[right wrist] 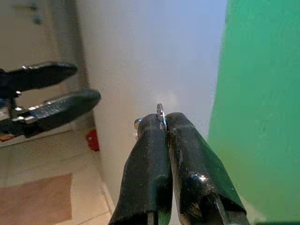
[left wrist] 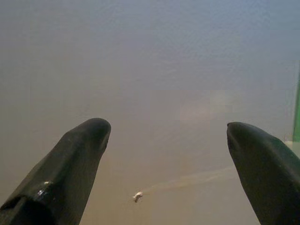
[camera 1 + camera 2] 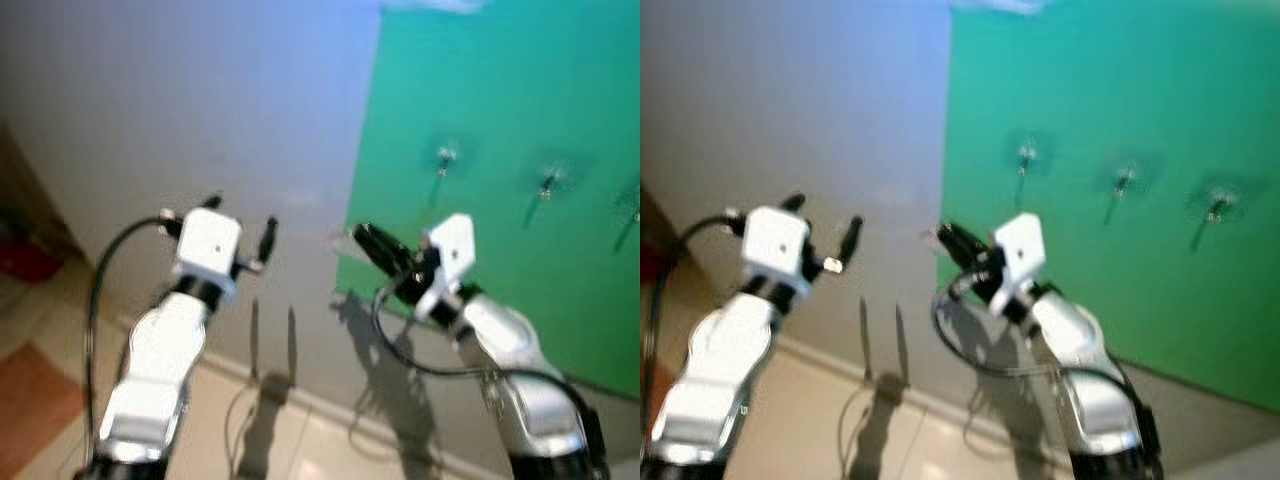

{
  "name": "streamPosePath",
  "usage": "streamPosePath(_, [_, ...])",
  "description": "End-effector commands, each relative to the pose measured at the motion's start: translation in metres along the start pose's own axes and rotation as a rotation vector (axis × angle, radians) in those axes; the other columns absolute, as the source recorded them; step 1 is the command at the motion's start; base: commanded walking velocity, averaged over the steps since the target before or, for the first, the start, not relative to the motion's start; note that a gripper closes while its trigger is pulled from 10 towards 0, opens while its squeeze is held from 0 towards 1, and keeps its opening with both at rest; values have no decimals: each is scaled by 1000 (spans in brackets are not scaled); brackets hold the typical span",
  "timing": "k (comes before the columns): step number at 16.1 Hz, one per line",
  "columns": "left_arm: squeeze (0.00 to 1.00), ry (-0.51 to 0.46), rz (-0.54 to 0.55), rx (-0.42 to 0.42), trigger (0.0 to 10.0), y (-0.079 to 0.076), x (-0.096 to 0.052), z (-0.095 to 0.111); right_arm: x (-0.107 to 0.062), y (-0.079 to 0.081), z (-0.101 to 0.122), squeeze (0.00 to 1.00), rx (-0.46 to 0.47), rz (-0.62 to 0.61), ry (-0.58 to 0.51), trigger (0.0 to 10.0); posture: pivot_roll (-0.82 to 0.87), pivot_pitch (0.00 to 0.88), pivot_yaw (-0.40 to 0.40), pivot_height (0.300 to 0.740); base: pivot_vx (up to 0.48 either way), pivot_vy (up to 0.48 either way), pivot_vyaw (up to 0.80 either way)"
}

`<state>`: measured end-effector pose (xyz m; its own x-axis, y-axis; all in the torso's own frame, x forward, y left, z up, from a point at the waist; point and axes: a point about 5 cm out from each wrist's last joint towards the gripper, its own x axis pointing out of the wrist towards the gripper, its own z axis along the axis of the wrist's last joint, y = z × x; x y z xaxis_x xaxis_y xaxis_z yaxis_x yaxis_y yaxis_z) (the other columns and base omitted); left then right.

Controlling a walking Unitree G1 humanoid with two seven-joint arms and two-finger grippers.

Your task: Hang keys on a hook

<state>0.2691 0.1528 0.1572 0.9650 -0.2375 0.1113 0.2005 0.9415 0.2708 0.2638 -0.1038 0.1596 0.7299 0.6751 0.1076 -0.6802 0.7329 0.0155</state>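
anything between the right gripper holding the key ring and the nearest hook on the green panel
Nothing: in the left eye view, only bare green wall panel separates the right gripper, jaws shut on the small metal key ring, from the nearest small metal hook.

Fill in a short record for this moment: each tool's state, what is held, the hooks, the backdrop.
left tool: open, holding nothing, facing the grey wall
right tool: shut on a metal key ring
hooks: three on the green panel, the nearest up and to the right of the right tool
hooks' load: none carries keys
picture quality: head views blurred
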Motion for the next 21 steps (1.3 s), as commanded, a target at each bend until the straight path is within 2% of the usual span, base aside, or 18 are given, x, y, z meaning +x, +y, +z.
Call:
streamPosePath(1, [0,-25,-38,-18,10000,-8,1,6,-4,-3,7,0,-11,8,-12,10000,-69,0,-28,740,0,0,0])
streamPosePath(5, [0,-46,-103,-21,10000,-12,-5,6,-3,-1,16,0,-21,1,-41,10000,-64,0,-35,740,0,0,0])
streamPosePath(8, [0,-49,-166,-38,10000,-15,-9,5,1,-2,20,0,15,-44,-55,10000,-69,0,-31,740,0,0,0])
streamPosePath(11, [0,-63,-412,-73,10000,-38,-17,8,7,-3,30,0,32,-65,-64,10000,-73,0,-31,740,0,0,0])
streamPosePath(13, [0,-67,-498,-109,10000,-44,-19,10,13,-4,38,0,28,-70,-79,10000,-71,0,-30,740,0,0,0])
streamPosePath(17, [0,-63,-523,-116,10000,-41,-20,11,27,-15,51,0,24,-157,-110,10000,-57,0,-29,740,0,0,0])
streamPosePath(21, [0,-58,-516,-117,10000,-38,-20,10,30,-25,52,0,60,-236,-103,10000,-55,0,-28,740,0,0,0])
